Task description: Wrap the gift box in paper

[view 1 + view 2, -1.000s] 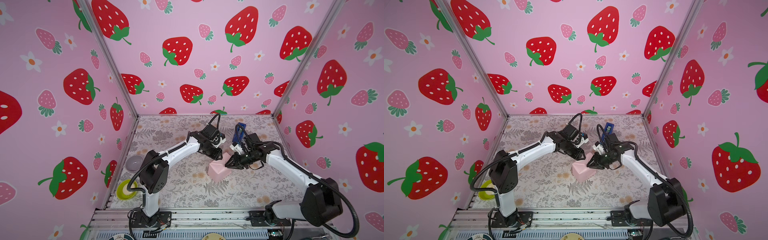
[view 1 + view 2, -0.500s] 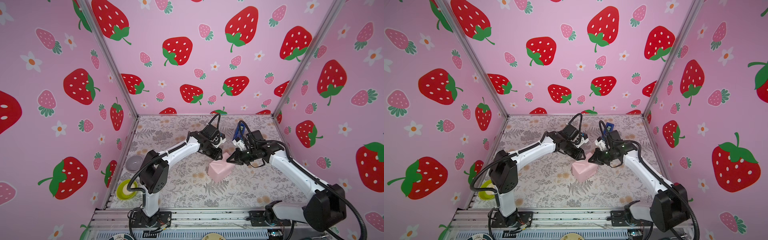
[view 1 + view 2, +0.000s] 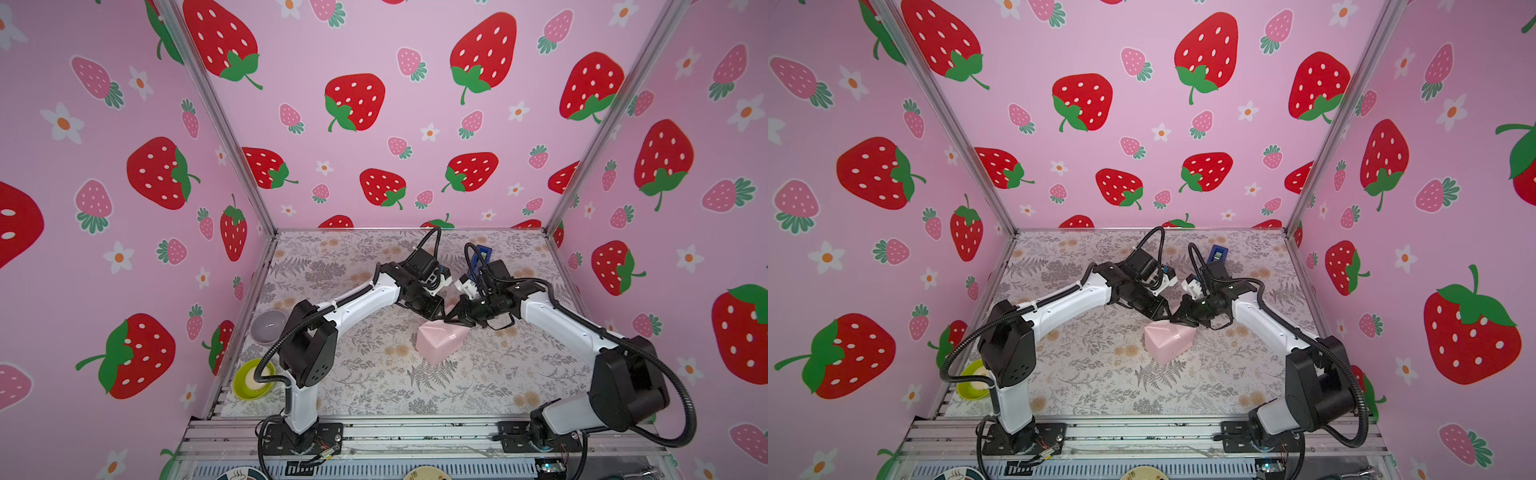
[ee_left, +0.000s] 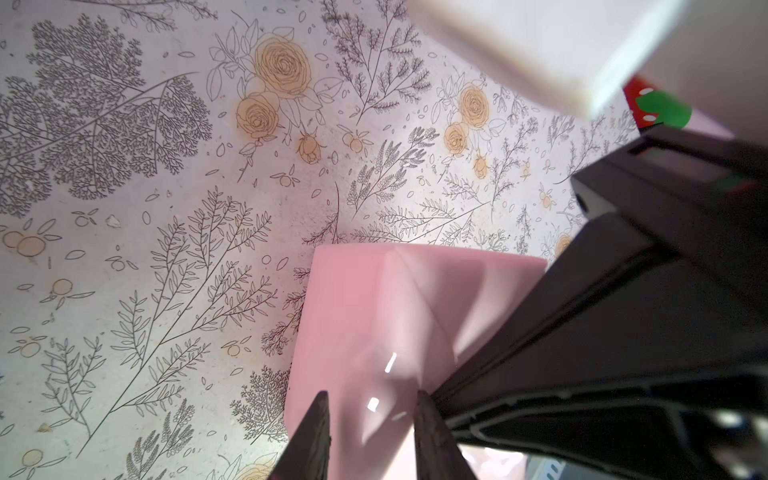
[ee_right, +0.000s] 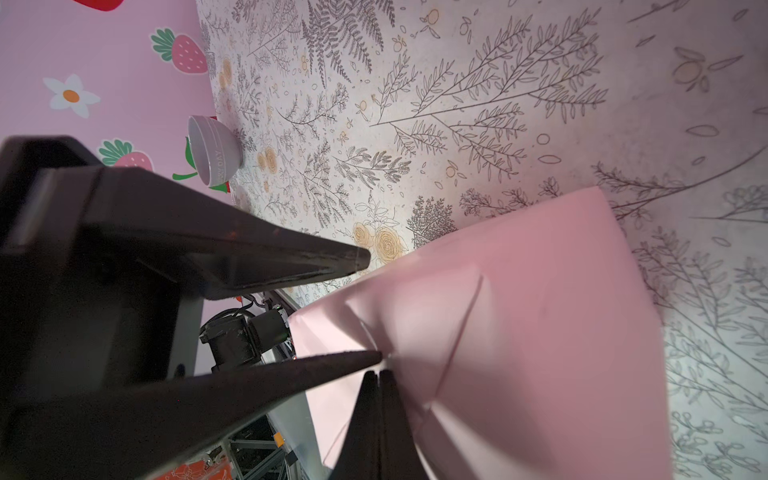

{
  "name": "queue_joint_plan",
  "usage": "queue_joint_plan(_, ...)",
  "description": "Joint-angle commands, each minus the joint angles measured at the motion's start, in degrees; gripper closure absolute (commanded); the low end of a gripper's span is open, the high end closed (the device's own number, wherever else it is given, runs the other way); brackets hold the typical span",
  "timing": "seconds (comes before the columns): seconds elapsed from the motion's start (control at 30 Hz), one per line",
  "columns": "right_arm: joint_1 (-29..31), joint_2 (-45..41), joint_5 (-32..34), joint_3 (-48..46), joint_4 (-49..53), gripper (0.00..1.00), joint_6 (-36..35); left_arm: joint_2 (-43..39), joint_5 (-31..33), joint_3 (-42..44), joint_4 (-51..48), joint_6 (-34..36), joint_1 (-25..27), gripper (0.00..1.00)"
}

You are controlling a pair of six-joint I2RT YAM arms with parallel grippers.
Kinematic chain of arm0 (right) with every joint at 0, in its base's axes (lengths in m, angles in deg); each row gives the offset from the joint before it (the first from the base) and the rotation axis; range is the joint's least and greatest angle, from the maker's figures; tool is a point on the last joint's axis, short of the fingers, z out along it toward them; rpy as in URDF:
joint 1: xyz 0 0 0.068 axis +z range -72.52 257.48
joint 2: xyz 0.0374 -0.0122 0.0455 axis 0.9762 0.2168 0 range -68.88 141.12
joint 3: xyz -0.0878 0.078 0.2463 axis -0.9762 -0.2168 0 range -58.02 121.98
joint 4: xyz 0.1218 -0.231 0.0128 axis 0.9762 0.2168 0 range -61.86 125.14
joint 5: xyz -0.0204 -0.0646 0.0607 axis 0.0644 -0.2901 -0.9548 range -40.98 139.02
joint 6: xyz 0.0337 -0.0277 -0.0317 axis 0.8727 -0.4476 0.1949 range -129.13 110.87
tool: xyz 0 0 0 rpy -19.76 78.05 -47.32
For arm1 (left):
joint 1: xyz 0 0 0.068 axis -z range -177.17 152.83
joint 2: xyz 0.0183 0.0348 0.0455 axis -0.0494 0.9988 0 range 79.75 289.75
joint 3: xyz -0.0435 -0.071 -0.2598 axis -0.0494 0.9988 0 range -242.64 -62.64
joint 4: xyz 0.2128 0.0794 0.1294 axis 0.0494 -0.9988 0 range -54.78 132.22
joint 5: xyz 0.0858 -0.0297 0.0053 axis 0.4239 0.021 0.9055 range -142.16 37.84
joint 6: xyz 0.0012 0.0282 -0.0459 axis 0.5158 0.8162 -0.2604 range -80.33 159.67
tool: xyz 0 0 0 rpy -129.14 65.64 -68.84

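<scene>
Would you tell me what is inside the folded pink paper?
Only the pale pink paper shows, creased into a boxy parcel; whatever it encloses is completely covered in every view.

Here's my left arm [image 3: 361, 299]: white shell on the long link, blocky black joints. Right arm [image 3: 557, 318], same livery. Shoulder housing [image 3: 313, 361], black and dotted with small holes. A ribbed black hose [image 3: 690, 409] loops off each black base plate [image 3: 328, 432], a thin cable [image 3: 432, 229] arches at the wrist beside a white bracket [image 3: 464, 286]. My fingers [image 5: 270, 257]: matte black, tapering to points.
</scene>
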Motion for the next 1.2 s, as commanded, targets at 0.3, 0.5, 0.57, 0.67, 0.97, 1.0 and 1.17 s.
queue_joint_plan(0.3, 0.6, -10.0, 2.3, -8.5, 11.1, 1.00, -4.4, 2.6, 4.1, 2.0, -7.6, 2.0, 0.5, 0.64)
queue_joint_plan(0.5, 0.8, -13.7, 0.0, -9.7, 14.6, 1.00, -6.4, 1.6, 4.6, 0.6, -8.6, 1.9, 0.4, 0.63)
queue_joint_plan(0.57, 0.8, -14.4, 0.9, -8.6, 16.0, 1.00, -6.6, 1.1, 4.7, -0.5, -9.3, 1.8, 0.3, 0.62)
queue_joint_plan(0.67, 0.8, -15.1, 1.3, -7.4, 16.1, 1.00, -5.9, -0.2, 5.1, -2.3, -10.0, 1.8, 0.5, 0.61)
queue_joint_plan(0.97, 0.6, -14.6, 3.2, -4.7, 16.3, 1.00, -6.0, -3.6, 8.4, -8.8, -14.6, 1.7, 1.1, 0.52)
queue_joint_plan(1.0, 0.4, -14.6, 3.5, -4.3, 16.6, 1.00, -6.2, -3.9, 8.8, -9.3, -15.1, 1.6, 1.2, 0.52)
queue_joint_plan(1.17, -0.5, -15.6, 5.3, -2.3, 17.9, 1.00, -6.0, -4.9, 9.2, -11.4, -16.5, 0.9, 2.9, 0.49)
